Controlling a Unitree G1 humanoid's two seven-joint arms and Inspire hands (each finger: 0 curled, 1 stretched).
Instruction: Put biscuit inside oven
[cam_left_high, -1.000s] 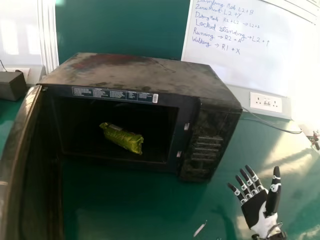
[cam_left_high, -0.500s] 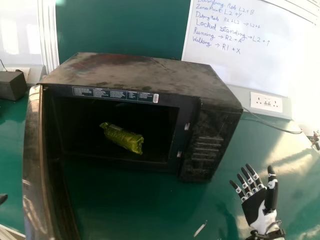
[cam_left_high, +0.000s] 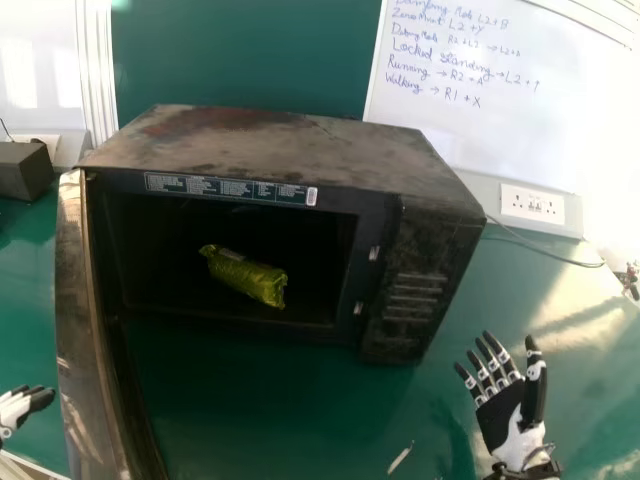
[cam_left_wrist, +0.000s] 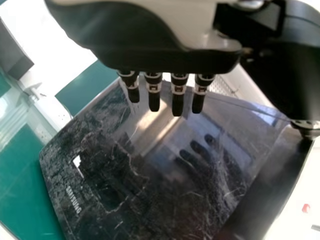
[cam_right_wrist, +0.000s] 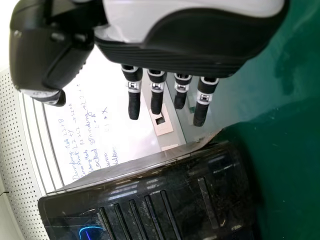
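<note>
Microwave oven (cam_left_high: 280, 145), one, with one door (cam_left_high: 85, 330). Biscuit packet (cam_left_high: 245, 277), green-wrapped, one. Robot hands, two: one left hand (cam_left_high: 14, 408), one right hand (cam_left_high: 500, 415). Whiteboard (cam_left_high: 520, 130), handwritten, one. Green table (cam_left_high: 260, 410), one. Dark box (cam_left_high: 24, 172), one. Wall socket panel (cam_left_high: 532, 204) below the whiteboard, one. Small white strip (cam_left_high: 400, 458), one.

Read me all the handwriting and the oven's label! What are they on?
Board: "Locked standing → L2 +", then maybe an up arrow
Board: "Running → R2 + A"
Board: "Walking → R1 + X"
Board, top three lines: too unclear to read whole
Oven, label on front: too small to read
</note>
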